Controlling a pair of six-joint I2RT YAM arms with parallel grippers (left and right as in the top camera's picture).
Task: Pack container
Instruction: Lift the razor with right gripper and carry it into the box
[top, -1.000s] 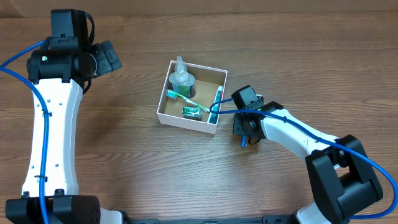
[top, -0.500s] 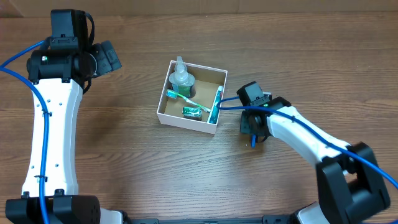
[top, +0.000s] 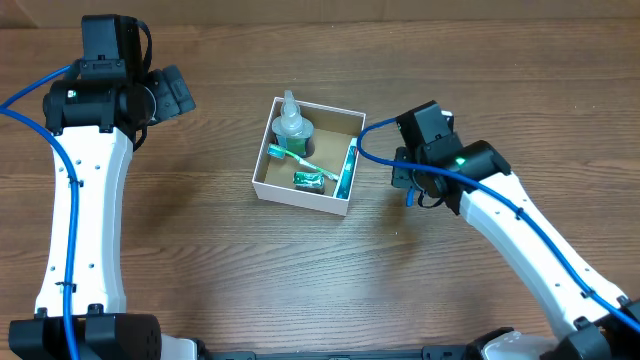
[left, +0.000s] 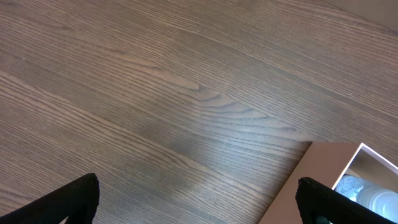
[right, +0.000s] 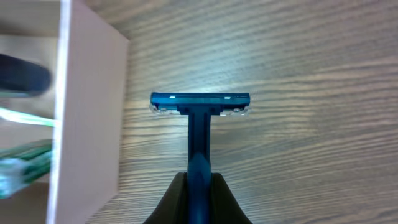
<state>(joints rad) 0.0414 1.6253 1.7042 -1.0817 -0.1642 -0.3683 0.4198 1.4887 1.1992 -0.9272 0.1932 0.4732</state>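
The container (top: 268, 180) is a square white cardboard box with a brown inside, at the table's middle. It holds a clear bottle (top: 291, 125), a green toothbrush (top: 288, 154), a small green packet (top: 310, 179) and a teal tube (top: 347, 166). My right gripper (right: 199, 186) is shut on a blue razor (right: 199, 106), held above the wood just right of the box wall (right: 87, 124). In the overhead view the razor (top: 410, 197) shows under the right wrist. My left gripper (left: 198, 199) is open and empty, left of the box corner (left: 336, 165).
The left arm (top: 85, 180) stands along the left side of the table. The right arm (top: 520, 240) reaches in from the lower right. Blue cables run along both arms.
My right gripper has moved up and to the right with the blue razor, lifting away from the table beside the box. The left arm has not moved.
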